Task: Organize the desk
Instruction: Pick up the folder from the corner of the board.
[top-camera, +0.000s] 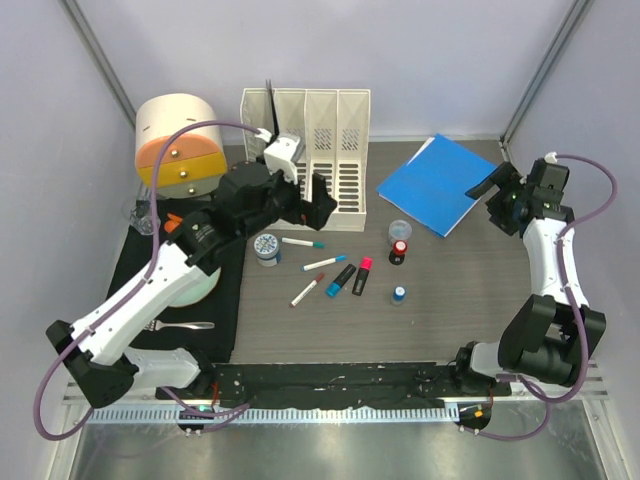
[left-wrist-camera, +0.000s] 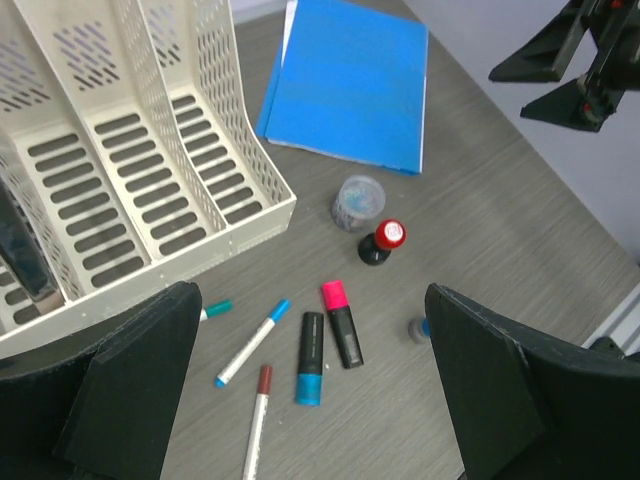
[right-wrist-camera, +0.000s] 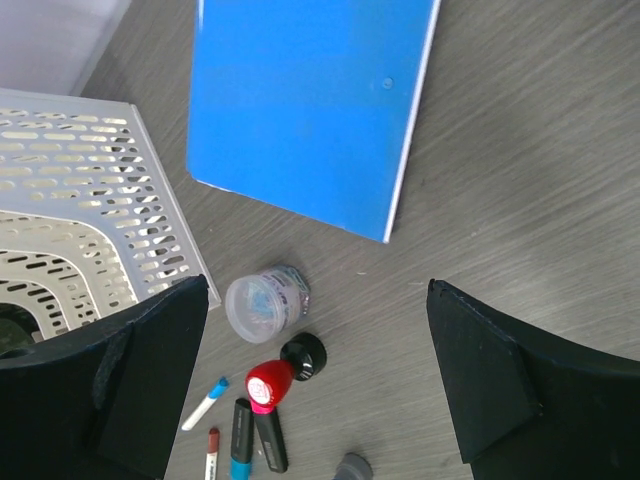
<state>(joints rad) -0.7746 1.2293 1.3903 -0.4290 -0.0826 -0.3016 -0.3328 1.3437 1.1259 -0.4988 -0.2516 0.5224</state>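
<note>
**Both tools spread over a scattered counter**

The counter (top-camera: 470, 290) is a large dark wood-grain top that fills the whole work area inside its metal rails. It looks stiff, heavy and fixed, so I judge that it is not a thing to grip. To organize it means to take hold of the small things that lie on it.

The left tool (top-camera: 318, 203) hovers in front of the white file rack (top-camera: 325, 130), which stands at the middle of the far edge. Its fingers (left-wrist-camera: 130, 390) are spread wide and nothing is between them. The right tool (top-camera: 492, 193) hangs at the right edge, just beside the blue folder (top-camera: 440, 183) in the far right corner. It is also spread and holds nothing.

Near the middle of the counter lie three thin pens (top-camera: 325, 263), a pink highlighter (top-camera: 363, 275) and a blue highlighter (top-camera: 340, 280) side by side. A red stamp (top-camera: 399, 250) and a small clear jar (top-camera: 398, 229) are toward the folder. A black mat (top-camera: 225, 300) covers the left edge.

The pens and highlighters look light, hard and round, so they can roll on the smooth top. A pinch across the middle of the barrel seems best. The folder is flat and thin, and probably bends, so its free edge is the place to lift it. The jar looks slippery and needs a careful grip on its sides.
</note>
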